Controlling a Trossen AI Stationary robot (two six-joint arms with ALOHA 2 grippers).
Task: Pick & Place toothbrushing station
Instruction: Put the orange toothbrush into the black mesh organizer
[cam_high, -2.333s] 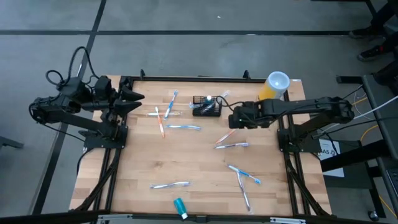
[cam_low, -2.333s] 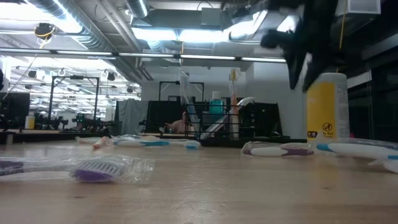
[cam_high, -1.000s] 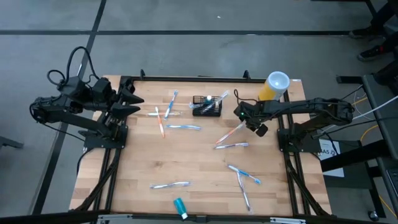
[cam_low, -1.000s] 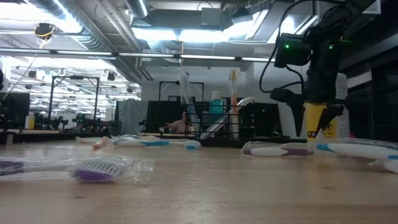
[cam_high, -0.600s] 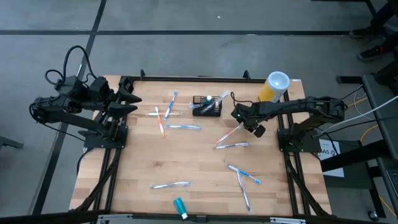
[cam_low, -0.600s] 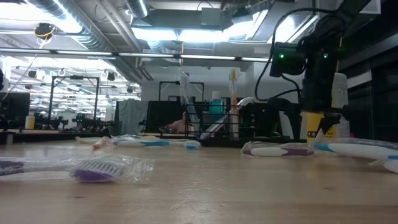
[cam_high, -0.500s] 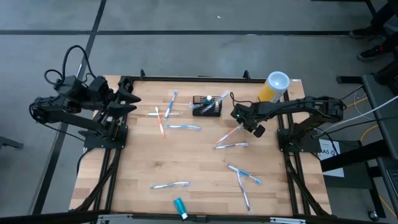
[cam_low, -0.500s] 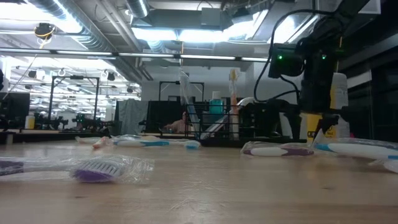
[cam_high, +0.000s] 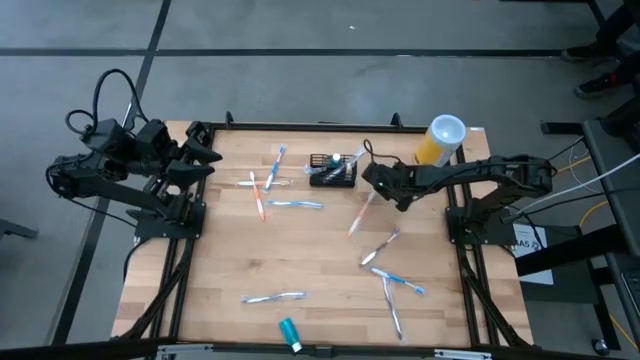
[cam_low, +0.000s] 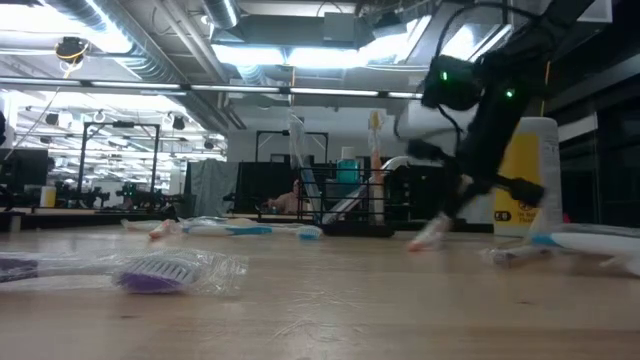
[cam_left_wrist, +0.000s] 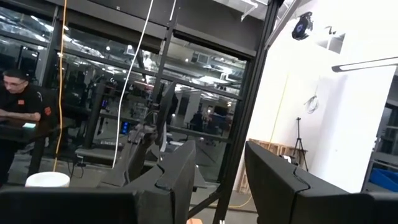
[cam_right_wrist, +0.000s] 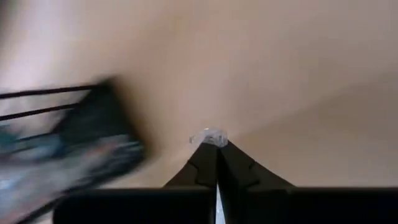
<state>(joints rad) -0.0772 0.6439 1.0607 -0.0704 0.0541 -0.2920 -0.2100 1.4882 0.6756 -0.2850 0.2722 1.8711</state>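
Several toothbrushes (cam_high: 296, 204) litter the wooden table (cam_high: 250, 260); the right pincer (cam_high: 372, 189), pressed together, apparently pinches one (cam_high: 359, 215).

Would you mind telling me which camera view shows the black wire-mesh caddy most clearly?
The high view: the black wire-mesh caddy shows whole from above, near the table's far edge, with the right gripper beside it. The low view shows its side with items standing in it. The right wrist view catches only a blurred corner; the left wrist view misses it.
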